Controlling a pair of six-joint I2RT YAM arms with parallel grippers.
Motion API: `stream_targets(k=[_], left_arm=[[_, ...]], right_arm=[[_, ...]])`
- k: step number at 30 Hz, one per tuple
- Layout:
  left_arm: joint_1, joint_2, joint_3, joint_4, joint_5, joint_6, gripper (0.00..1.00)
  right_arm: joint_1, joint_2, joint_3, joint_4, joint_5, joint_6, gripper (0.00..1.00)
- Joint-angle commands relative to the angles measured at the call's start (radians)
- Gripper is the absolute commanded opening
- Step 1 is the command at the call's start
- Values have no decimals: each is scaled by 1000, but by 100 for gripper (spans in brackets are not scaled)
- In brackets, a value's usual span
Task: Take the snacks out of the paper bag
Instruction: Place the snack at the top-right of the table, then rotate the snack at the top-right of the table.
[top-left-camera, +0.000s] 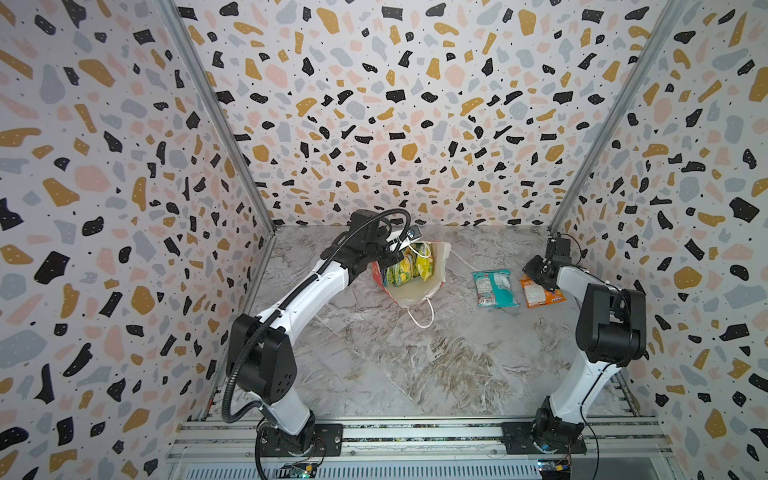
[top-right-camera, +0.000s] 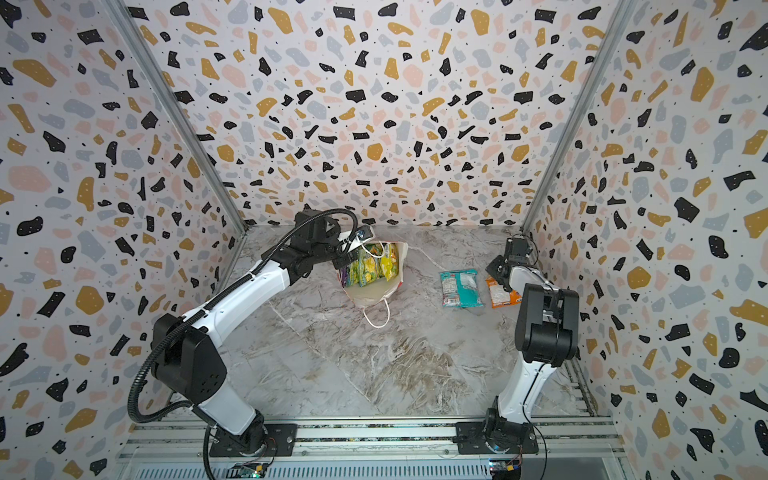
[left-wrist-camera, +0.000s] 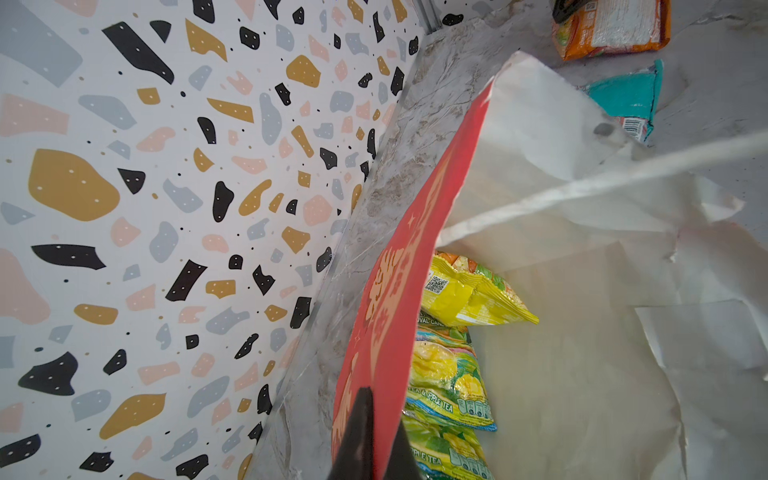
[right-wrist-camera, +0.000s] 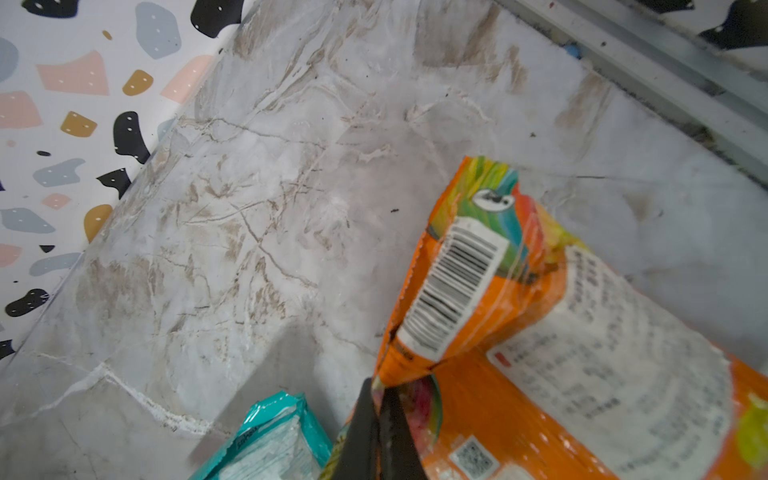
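Left fingers (left-wrist-camera: 360, 436) pinching bag (left-wrist-camera: 415, 249) wall, packets (left-wrist-camera: 446, 382) inside

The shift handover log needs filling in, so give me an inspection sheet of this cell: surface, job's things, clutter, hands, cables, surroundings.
Surface: marble-look tabletop, grey with brown veining.
Job's things: paper bag standing, mouth open; yellow packet and green-yellow packets inside it; teal packet and orange packet lie outside it, side by side.
Clutter: nothing seen.
Hands: left hand shut on the bag's red wall; right hand shut on the orange packet's edge.
Cables: black conduit loops along the left arm; the bag's white cord handle trails onto the tabletop.
Surroundings: terrazzo-patterned walls on three sides; metal rail along the front.
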Motion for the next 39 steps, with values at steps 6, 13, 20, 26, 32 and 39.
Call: stream_targets(k=[6,13,20,26,32,39], left_arm=[[-33,-79,-111,108,42,-49,0],[-44,-116,-170,155,45,-101,0],[-44,-177,-247,228,34,-164,0],[-44,-221,-311,302,49,-213,0],[-45,-240,-338,343,23,-286,0],[-52,-298,-401,398,42,-309,0]], right_arm=[[15,-2,29,28,-60,85,7],[6,-19,32,34,-86,127,42],[-52,-181,-67,62,-61,64,56],[-199,-160,-87,83,-154,-121,42],[-239,19,130,-69,-133,-254,1],[-253,153,220,-147,-152,-300,0]])
